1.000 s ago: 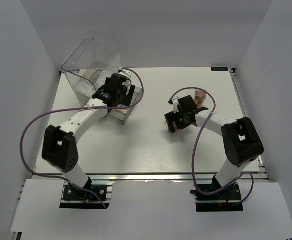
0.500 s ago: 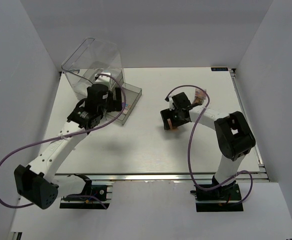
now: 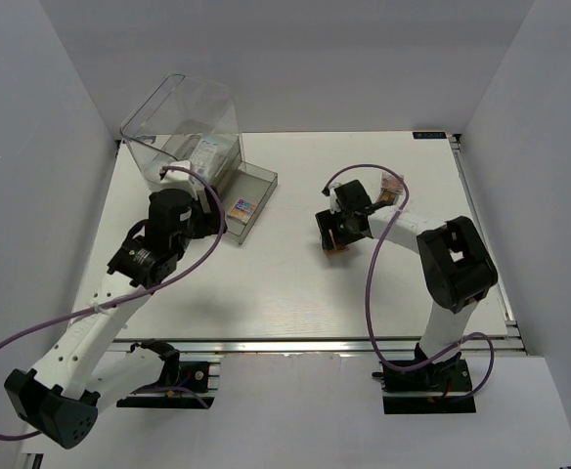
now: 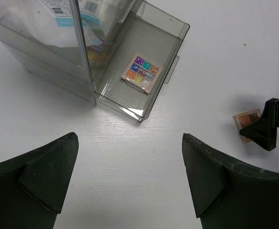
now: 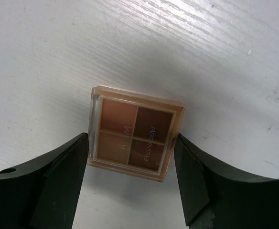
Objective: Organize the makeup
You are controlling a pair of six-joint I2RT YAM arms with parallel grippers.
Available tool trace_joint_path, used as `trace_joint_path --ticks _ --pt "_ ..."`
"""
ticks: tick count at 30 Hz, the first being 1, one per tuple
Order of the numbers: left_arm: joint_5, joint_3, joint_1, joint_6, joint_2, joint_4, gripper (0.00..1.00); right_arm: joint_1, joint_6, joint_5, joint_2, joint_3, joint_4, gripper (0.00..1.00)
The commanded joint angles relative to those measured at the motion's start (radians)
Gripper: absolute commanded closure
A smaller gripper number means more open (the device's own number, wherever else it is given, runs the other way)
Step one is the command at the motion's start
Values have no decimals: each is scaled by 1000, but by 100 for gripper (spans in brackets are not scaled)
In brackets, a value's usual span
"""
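Currently the right gripper [image 5: 131,139] is down at the table [image 3: 295,283] with a brown eyeshadow palette [image 5: 135,132] between its fingers [image 5: 63,167]. This four-pan square lies flat on the white surface, right of centre. Both fingers sit at its side edges and look to be touching it, though I cannot tell whether they are actually squeezing.

The left gripper [image 4: 130,138] hangs above bare table with its jaws spread wide and nothing between them. Ahead of it stands the clear box [image 4: 39,52] near the far left corner, with a drawer [image 4: 161,40] pulled out at its base toward the middle. A colourful palette [image 4: 142,73] of nine small pans lies flat on the drawer floor, slightly askew to the walls. Through the box's clear wall, packets [image 3: 212,154] with white and blue print show in the upper part. Just beyond the right gripper, a small pinkish item [image 3: 393,186] rests on the table, too small to identify.
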State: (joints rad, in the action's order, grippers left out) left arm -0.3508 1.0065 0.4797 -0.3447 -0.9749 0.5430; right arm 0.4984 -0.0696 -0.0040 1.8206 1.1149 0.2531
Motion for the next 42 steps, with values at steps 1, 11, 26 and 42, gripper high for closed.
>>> trace_joint_path --ticks 1,11,26,42 --pt "-24 -6 -1 -31 41 9 2 6 109 15 -23 -36 -9 62" --pt "1 -55 -1 -85 116 -25 2 74 173 -306 -13 261 -267 77" --pt "1 -123 -1 -149 219 0 2 111 335 -174 -19 231 32 11" --pt "36 -167 -1 -146 185 -58 2 115 202 13 22 94 60 11"
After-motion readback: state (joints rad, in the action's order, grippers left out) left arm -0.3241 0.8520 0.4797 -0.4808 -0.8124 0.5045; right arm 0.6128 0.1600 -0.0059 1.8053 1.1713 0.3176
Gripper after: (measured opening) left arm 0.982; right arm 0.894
